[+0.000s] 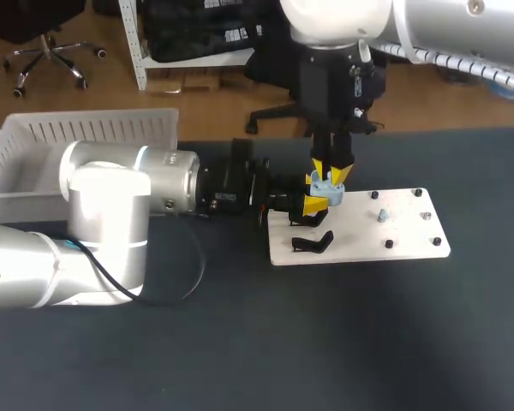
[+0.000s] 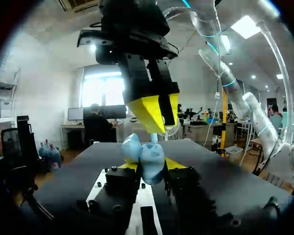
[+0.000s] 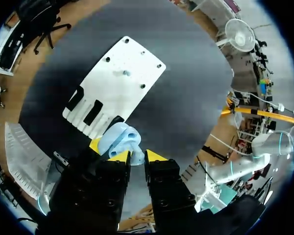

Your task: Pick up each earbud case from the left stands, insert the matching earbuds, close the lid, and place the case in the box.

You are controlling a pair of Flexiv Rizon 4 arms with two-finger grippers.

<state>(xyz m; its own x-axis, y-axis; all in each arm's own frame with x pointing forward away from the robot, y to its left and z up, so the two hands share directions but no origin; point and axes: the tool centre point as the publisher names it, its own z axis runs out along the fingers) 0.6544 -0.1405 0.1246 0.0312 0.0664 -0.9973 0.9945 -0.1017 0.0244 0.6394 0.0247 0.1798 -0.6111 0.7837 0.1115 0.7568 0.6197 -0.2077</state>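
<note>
Worktop (image 1: 368,342): open room along the 6 o'clock side; bin (image 1: 86,128) at the 10 o'clock edge; board (image 1: 403,231) toward 3 o'clock; left gripper (image 2: 149,166) clamps earbud case (image 2: 147,156) over the board's 9 o'clock edge; right gripper (image 3: 137,156) narrow, tips just above the case.

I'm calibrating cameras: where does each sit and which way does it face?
Head: above and behind, looking down on the table; left arm and right arm show.
Left wrist: looks level across the table; left gripper holds the earbud case.
Right wrist: looks down on the white board; right gripper shows.
Shared: the earbud case.
</note>
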